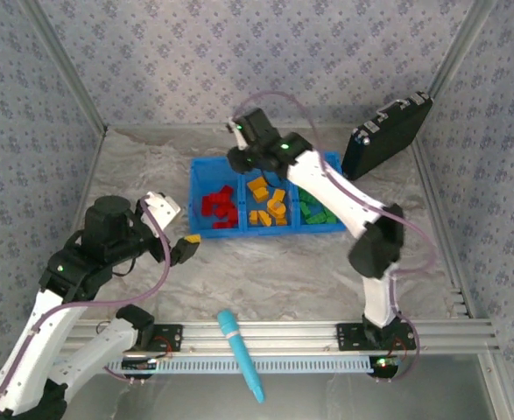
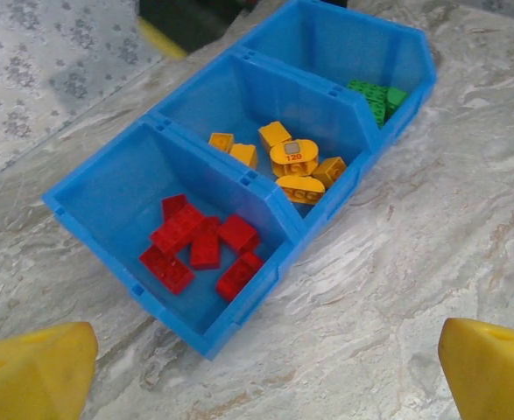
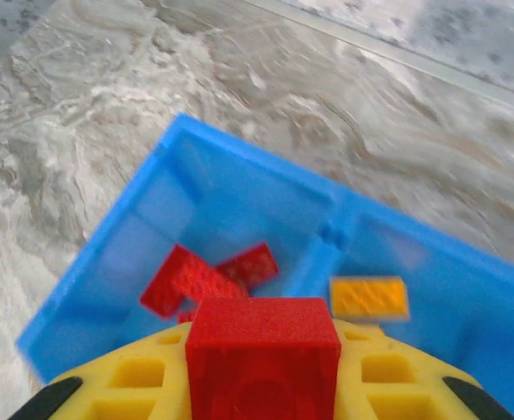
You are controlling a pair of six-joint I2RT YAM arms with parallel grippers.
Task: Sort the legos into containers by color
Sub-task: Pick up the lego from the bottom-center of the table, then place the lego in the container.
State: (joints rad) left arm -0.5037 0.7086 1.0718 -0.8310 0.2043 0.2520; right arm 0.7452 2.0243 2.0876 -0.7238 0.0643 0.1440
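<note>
Your right jaws pinch a blocky red plastic brick above the blue plastic compartment bin; your left jaws stand spread over the marbled worktop.

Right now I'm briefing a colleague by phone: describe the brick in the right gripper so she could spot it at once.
Far across the table sits a blue bin; the right gripper hangs above its left half. Clamped between its yellow fingers is a red brick, the only one held aloft; the other red bricks lie in the left compartment.
</note>
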